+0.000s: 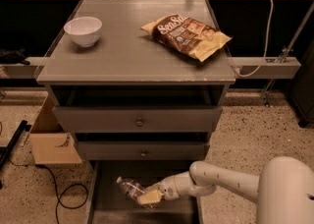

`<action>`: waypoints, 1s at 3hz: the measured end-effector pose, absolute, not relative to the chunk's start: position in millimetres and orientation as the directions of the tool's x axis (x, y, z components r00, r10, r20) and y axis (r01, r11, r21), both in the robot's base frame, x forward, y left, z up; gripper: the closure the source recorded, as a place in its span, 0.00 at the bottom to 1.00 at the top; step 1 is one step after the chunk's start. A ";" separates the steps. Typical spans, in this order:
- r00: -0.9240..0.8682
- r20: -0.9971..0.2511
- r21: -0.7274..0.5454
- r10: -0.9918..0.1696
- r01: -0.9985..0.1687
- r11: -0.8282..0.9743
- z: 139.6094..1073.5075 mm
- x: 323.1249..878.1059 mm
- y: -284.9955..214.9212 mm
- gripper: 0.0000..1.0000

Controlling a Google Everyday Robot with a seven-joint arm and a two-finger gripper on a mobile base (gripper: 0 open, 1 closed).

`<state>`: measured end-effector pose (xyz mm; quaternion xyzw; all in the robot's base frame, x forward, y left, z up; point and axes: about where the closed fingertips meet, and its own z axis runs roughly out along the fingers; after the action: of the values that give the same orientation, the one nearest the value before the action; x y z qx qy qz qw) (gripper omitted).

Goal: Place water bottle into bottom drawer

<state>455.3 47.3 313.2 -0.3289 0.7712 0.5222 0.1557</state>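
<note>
**Water bottle point(128, 186) gripped in the claw point(147, 197), low over the open bottom drawer point(112, 211)**

We read the claw as clamped across the bottle's lower body, with its yellowish pads showing on the near side. The water bottle's long axis runs diagonally. Its white cap point(119, 181) points up-left toward the drawer's back, and its base is buried in the claw at lower right. So the bottle sticks out leftward from the claw, away from the arm point(221, 182), which reaches in from the right across the drawer's right side.

The bottle lies within the drawer's outline, roughly mid-width. We cannot tell whether it touches the drawer floor or hangs just above it.

Room to move:
- **Open:** there is bare drawer floor left of the cap and toward the front, and the left wall is apart from the cap.
- **Tight:** the middle drawer point(142, 150) front sits just above and behind the cap.

Our call is that the placing needs only a small drop and a release. The claw should then exit right and upward, staying forward of the middle drawer's front. The round ribbed body may roll once freed, but the low sides should contain it.

Further out, the tabletop point(132, 61) carries a bowl point(83, 30) and a chip bag point(186, 34), both well apart from the work. A cardboard box point(51, 142) sits left of the cabinet.
</note>
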 end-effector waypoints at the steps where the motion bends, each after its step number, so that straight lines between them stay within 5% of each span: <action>1: -0.737 -0.583 0.704 -0.343 -0.669 0.238 312.9 454.7 47.0 1.00; 3: -0.751 -0.552 0.732 -0.362 -0.644 0.221 300.8 471.2 60.0 1.00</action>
<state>471.2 60.0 300.8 -0.3266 0.7700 0.5318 0.1329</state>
